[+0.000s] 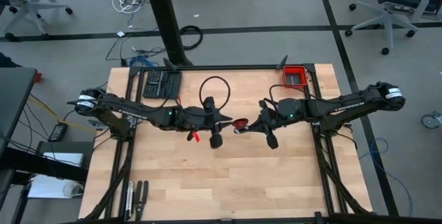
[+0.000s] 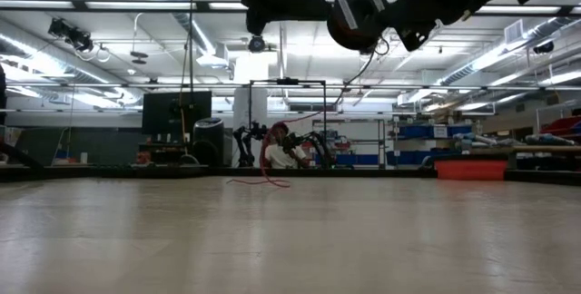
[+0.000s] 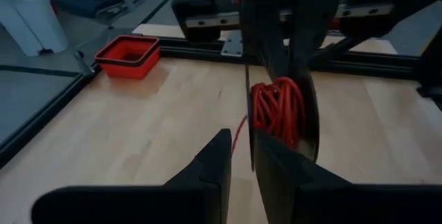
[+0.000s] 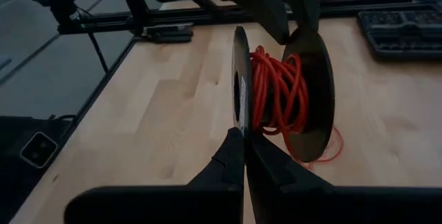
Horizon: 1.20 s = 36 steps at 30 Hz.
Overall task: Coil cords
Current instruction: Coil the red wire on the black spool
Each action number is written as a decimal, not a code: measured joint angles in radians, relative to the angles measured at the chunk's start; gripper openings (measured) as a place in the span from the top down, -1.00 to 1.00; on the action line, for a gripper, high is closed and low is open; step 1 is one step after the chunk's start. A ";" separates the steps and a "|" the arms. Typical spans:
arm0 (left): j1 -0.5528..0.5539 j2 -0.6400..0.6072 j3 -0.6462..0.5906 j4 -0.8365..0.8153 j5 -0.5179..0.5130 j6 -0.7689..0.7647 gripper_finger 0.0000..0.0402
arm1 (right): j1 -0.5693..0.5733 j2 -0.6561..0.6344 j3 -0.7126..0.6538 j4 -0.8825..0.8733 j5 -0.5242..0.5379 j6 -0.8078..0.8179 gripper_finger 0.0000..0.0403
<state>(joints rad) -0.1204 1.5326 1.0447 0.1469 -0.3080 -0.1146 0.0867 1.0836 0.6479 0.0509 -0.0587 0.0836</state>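
Midair above the table's (image 1: 228,182) centre, both arms meet at a black spool (image 4: 307,92) wound with red cord (image 4: 280,89). Right gripper (image 4: 243,135) pinches one flange; left gripper (image 3: 238,141), still part open, is at the other.

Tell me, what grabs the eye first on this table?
The bright red cord wound on a dark spool, held up over the middle of the wooden table where the two arms meet. The right gripper is shut on the spool's rim; the left gripper is at its other side. A red bin sits at the far right corner.
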 joint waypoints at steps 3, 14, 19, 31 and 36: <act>0.002 0.000 0.000 0.009 0.000 0.000 0.67 | 0.003 0.000 0.000 0.000 0.005 -0.007 1.00; 0.002 0.000 0.000 0.018 0.033 0.015 0.67 | 0.003 0.000 0.000 0.106 -0.002 -0.041 1.00; 0.001 0.000 0.000 0.037 0.035 0.083 0.93 | 0.003 0.004 0.000 0.120 -0.018 -0.040 0.96; 0.000 -0.001 -0.001 0.042 -0.041 0.079 0.99 | 0.089 -0.121 0.000 0.011 0.266 -0.040 0.62; 0.000 -0.001 -0.001 0.076 -0.061 0.077 1.00 | 0.159 -0.128 0.001 -0.077 0.540 0.002 0.62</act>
<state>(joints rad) -0.1204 1.5314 1.0435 0.2226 -0.3692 -0.0376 0.2460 0.9553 0.6487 -0.0261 0.4814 0.0858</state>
